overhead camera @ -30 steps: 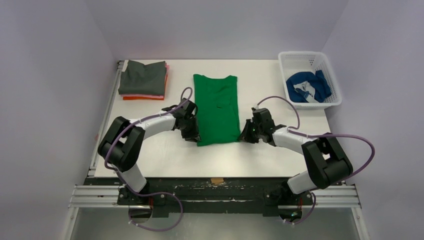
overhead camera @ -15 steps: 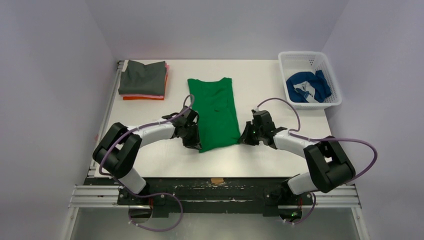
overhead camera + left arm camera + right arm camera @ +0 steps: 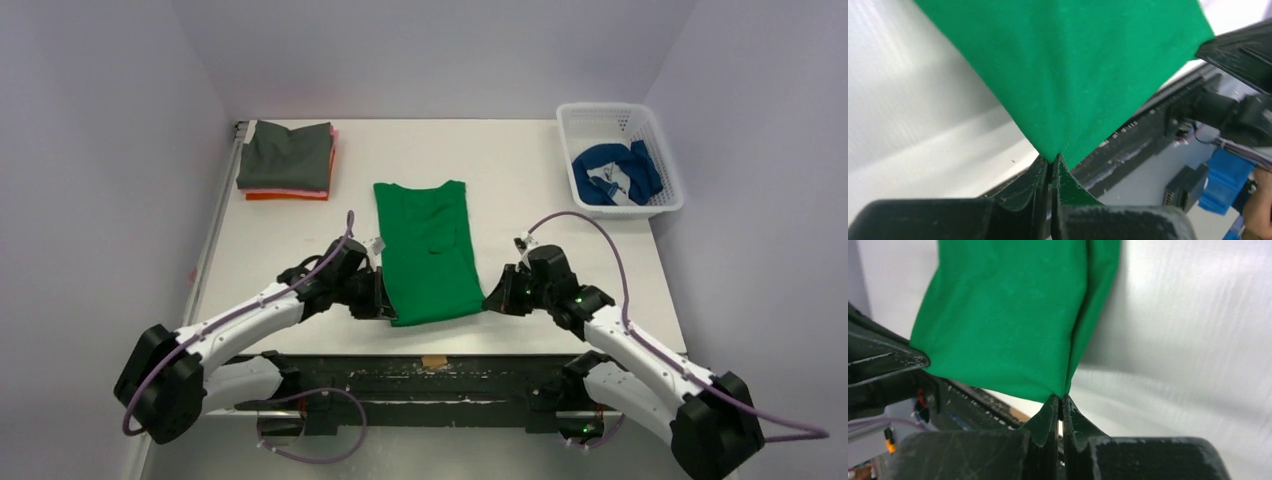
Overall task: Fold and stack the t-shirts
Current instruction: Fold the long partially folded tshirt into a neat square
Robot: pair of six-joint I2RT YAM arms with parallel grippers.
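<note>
At the middle of the worktop, toward its near edge: a bright green t-shirt, folded into a long narrow strip, neck end far, hem end near. Far part flat on the surface; near hem pinched at both corners and stretched between them, perhaps raised slightly off the surface, though hard to judge from above. On the near left corner, the left end effector, clamped tight on a point of green cloth; in the left wrist view, fingers pressed together with the fabric fanning away from the tips. On the near right corner, the right end effector, likewise closed on the cloth, a folded edge running straight up from its tips in the right wrist view. Both arms low and reaching inward from either side, purple cables looping over them. Well apart at the far left corner, a neat stack: dark grey t-shirt on top, pink t-shirt beneath it, orange t-shirt at the bottom, only thin edges of the lower two showing. At the far right, overhanging the worktop's edge, a white lattice basket with a crumpled blue t-shirt inside.
</note>
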